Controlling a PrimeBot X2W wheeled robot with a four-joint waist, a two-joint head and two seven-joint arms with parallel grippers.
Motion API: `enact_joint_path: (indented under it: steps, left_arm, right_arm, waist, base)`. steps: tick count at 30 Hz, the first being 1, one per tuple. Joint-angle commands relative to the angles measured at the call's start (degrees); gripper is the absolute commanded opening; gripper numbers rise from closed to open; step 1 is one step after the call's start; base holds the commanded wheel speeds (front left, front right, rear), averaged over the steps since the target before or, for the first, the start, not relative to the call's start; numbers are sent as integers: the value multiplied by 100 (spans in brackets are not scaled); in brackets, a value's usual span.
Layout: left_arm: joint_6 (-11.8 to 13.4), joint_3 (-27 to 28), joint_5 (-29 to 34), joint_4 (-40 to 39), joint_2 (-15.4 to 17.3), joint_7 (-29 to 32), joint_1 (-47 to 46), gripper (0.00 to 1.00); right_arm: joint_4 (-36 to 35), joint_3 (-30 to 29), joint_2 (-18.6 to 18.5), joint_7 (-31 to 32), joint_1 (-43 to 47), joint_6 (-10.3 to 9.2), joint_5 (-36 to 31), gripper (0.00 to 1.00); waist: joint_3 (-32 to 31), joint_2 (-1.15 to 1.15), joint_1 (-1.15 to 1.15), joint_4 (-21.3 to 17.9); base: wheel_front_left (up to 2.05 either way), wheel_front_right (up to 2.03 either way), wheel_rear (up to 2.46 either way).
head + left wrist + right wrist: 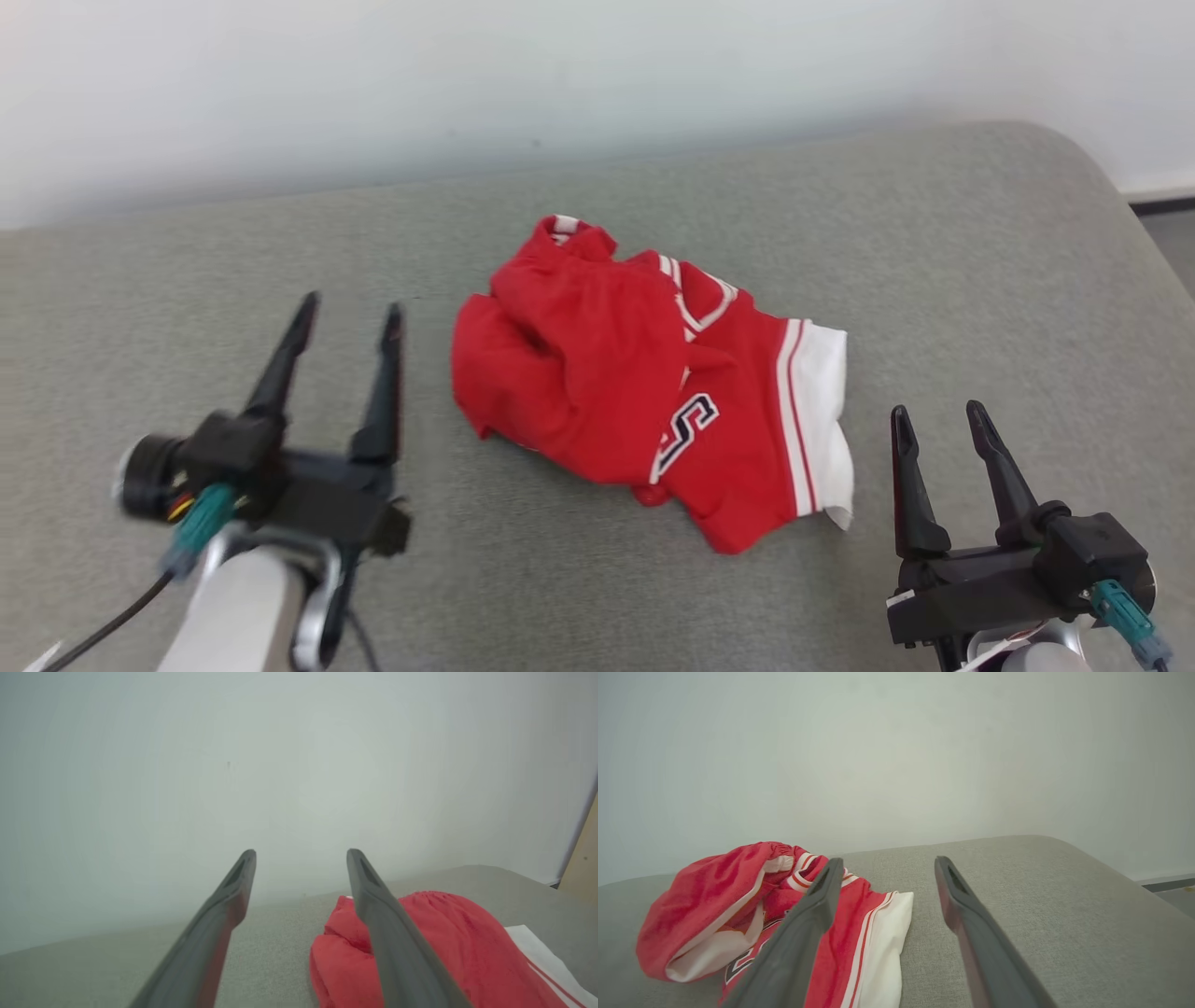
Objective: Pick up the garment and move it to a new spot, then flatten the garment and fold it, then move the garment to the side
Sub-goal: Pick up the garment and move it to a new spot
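Garment (644, 411) crumpled at centre of grey cushion (980, 261); left gripper (350, 313) and right gripper (936, 411) flank it, jaws wide, empty.

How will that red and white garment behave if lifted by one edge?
The garment lies crumpled in soft folds on the grey cushion, so it is probably floppy and would drape from one pinch. It looks thin, so likely light. Pushed, it would probably bunch rather than slide whole.

Red white-trimmed garment (579, 373), grey cushion (980, 280)
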Motion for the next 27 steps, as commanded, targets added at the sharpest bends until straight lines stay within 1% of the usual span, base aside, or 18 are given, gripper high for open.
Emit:
enact_joint_path:
  steps: [1, 5, 8, 13, 18, 23, 27]
  left_arm:
    - [24, 127, 114, -114, 73, -19, 235, 100]
    - [49, 568, 234, -493, 203, -19, 782, 100]
    - [25, 885, 263, -667, 242, -19, 1240, 100]
    - [11, 1310, 283, -956, 142, -20, 1963, 100]
    - [-163, 1456, 342, -946, -34, -20, 2374, 100]
    - [-350, 1476, 440, -855, -254, -20, 2533, 100]
    - [-452, 1463, 510, -747, -353, -20, 2599, 100]
  right_arm:
    - [-7, -7, 0, -3, 41, -12, -83, 100]
    - [2, -30, 0, -4, 124, -12, -110, 100]
    - [10, -10, 0, -4, 154, -12, -142, 100]
    - [40, -17, 0, -4, 289, -12, -162, 100]
    - [60, -66, -7, -4, 389, -12, -181, 100]
    - [91, -94, -41, -4, 492, -12, -172, 100]
    - [102, -88, -47, -4, 523, -12, -192, 100]
  waist:
    - [-167, 0, 0, 239]
    - [-273, 0, 0, 411]
    - [-345, 0, 0, 492]
    - [-467, 0, 0, 597]
    - [-545, 0, 0, 717]
    - [-586, 0, 0, 808]
    - [-603, 0, 0, 815]
  base:
    - [0, 0, 0]
    - [0, 0, 0]
    - [0, 0, 0]
    - [0, 0, 0]
    - [0, 0, 0]
    - [0, 0, 0]
    - [0, 0, 0]
